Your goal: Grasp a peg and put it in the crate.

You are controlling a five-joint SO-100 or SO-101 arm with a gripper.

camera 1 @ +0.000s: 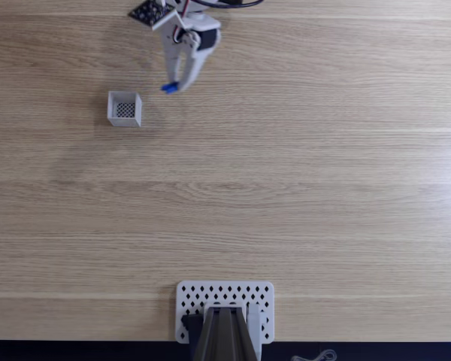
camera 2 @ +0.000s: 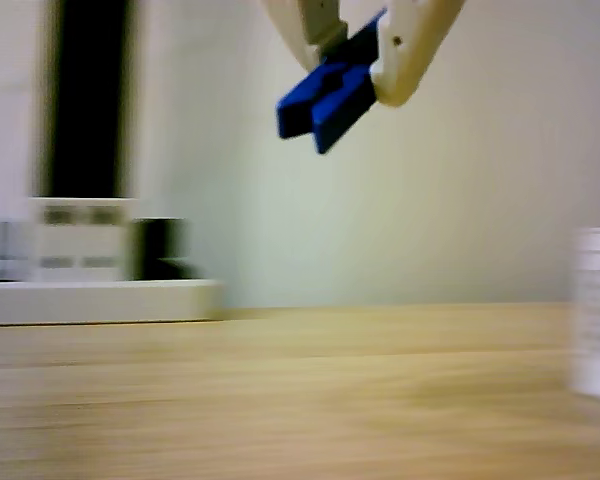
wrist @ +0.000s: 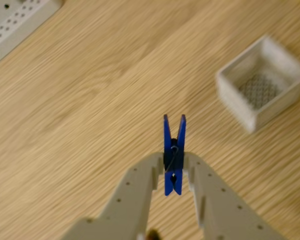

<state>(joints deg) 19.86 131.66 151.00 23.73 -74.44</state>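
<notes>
Surroundings: wooden table (camera 1: 301, 195) lay bare between a white perforated base plate (camera 1: 225, 295) at the bottom edge of the fixed view and the work area at the top; nothing stood between peg and crate; a corner of the same plate (wrist: 12, 22) showed at the wrist view's upper left
Crate: white crate (camera 1: 125, 108) sat upright on the table, left of the gripper in the fixed view, apart from it; in the wrist view the crate (wrist: 230, 95) lay to the upper right, its dark mesh floor visible
Gripper: gripper (wrist: 173, 167) was clenched on the peg, one finger on each side
Peg: blue peg (wrist: 173, 150) was held clear above the table in the other view (camera 2: 325, 100)
Peg axis: in the wrist view its long axis ran straight up the picture, forked end pointing away from the gripper; in the other view it slanted down to the left
</notes>
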